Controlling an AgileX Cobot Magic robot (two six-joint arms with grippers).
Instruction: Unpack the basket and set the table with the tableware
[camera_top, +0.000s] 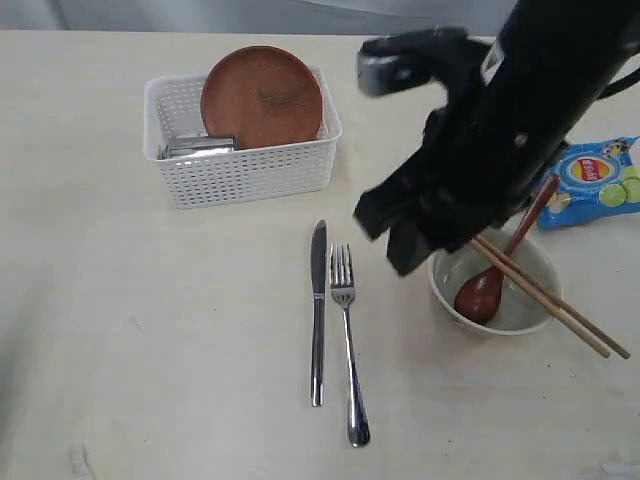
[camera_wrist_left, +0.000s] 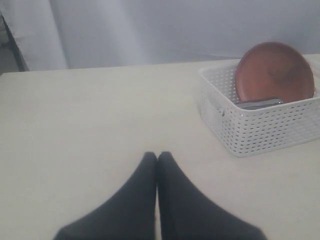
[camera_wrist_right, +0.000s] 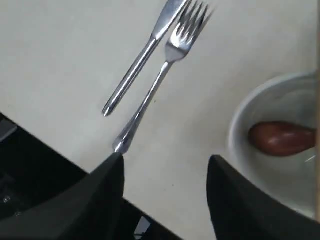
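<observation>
Right gripper (camera_wrist_right: 166, 165) with jaws spread and empty, above the table (camera_top: 150, 350); left gripper (camera_wrist_left: 157, 155) pressed together, grasping nothing.
Knife (camera_top: 318, 310) and fork (camera_top: 347, 340) lie side by side at centre. Right of centre, the bowl (camera_top: 530, 322) holds the spoon (camera_top: 480, 295), with chopsticks (camera_top: 545, 305) across its rim. At upper left, the basket (camera_top: 250, 170) holds the plate (camera_top: 262, 97).

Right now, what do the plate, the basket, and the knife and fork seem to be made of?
Plate: looks like wood, matte reddish-brown with faint darker marks. Basket: probably plastic, white, with a moulded lattice of small holes. Knife and fork: metal, likely steel, polished, with bright reflections along the handles.
</observation>
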